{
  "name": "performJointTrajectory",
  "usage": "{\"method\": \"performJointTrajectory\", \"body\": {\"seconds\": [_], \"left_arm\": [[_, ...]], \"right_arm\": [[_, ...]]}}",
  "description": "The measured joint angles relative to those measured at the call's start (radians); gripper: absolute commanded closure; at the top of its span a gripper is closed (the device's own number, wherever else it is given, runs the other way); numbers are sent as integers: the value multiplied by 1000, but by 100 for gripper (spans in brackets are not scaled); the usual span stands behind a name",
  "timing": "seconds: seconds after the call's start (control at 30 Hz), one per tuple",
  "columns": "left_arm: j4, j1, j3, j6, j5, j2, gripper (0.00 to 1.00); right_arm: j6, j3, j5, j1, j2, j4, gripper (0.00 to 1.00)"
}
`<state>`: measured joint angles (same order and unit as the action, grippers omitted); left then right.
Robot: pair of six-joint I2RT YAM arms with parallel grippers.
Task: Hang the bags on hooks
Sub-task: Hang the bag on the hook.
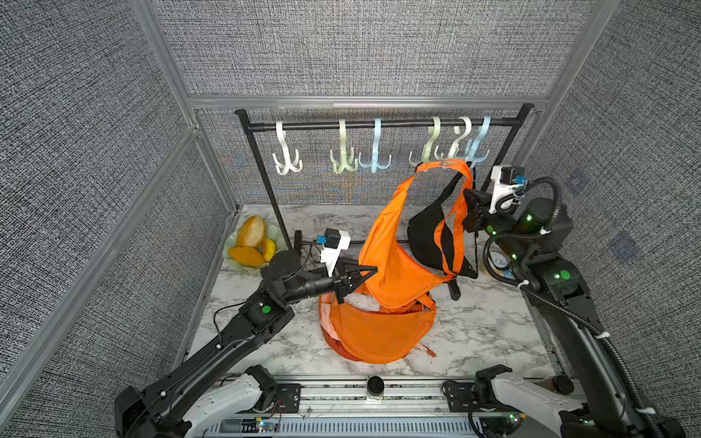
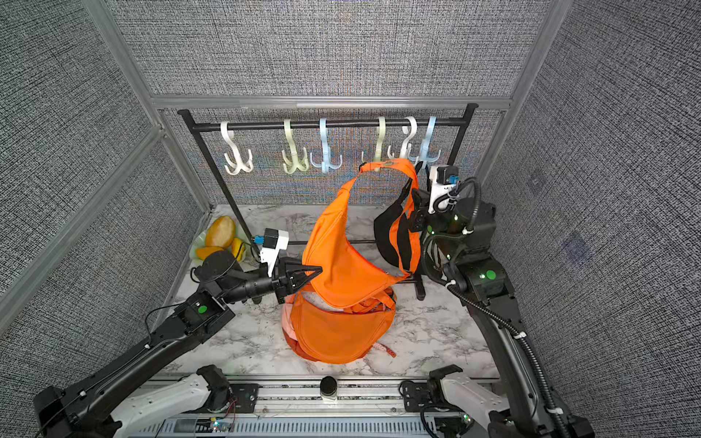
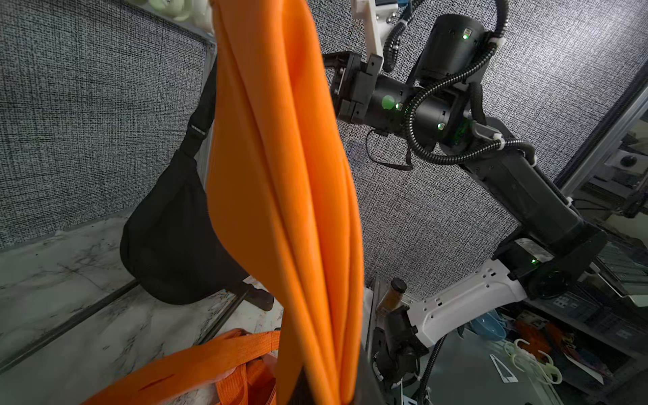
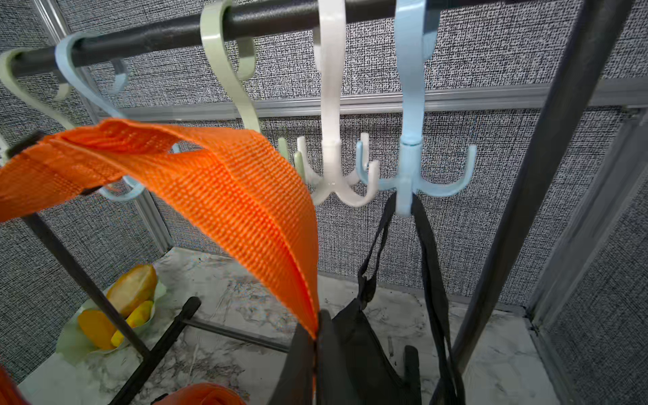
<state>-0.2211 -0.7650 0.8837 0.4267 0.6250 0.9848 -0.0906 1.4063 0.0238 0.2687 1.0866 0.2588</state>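
Right pincer (image 4: pixel 317 338) pinching the strap (image 4: pixel 228 196), left pincer (image 1: pixel 371 270) pinching the body (image 3: pixel 280 175), the orange bag (image 1: pixel 390 261) hangs between them, its loop needing a lift over the white hook (image 4: pixel 331 164) just ahead.

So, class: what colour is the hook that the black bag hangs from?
Light blue; the hook shows best in the right wrist view.

Six hooks (image 1: pixel 375 151), two orange bags (image 1: pixel 390 261); one black bag (image 1: pixel 423 235) — one rack (image 1: pixel 315 125)
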Motion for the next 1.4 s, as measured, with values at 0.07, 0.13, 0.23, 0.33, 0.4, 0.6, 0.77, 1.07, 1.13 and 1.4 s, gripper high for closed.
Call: {"method": "performJointTrajectory", "body": {"seconds": [0.07,0.13,0.23,0.33,0.4,0.6,0.77,1.07,1.13,1.4], "left_arm": [[-16,-19,16,0,-15,29,100],[-18,-36,31,0,-24,57,100],[-16,-59,50,0,-47,93,100],[-16,-74,63,4,-54,118,100],[-15,-78,73,22,-60,138,100],[-8,-84,94,55,-67,190,100],[-17,-85,92,97,-56,204,100],[-38,-86,83,140,-28,236,100],[-46,-87,77,150,-21,236,100],[-79,-90,75,161,-8,249,100]], "right_arm": [[13,66,-13,0,47,36,100],[19,124,-15,0,89,72,100],[23,208,-19,0,144,134,100],[26,280,-24,0,190,195,100],[27,307,-27,0,211,235,100],[34,343,-44,0,247,335,100],[36,370,-42,-1,282,396,100],[37,344,-36,-5,283,445,100],[42,331,-36,-8,280,452,100],[47,311,-25,-19,257,484,100]]}}
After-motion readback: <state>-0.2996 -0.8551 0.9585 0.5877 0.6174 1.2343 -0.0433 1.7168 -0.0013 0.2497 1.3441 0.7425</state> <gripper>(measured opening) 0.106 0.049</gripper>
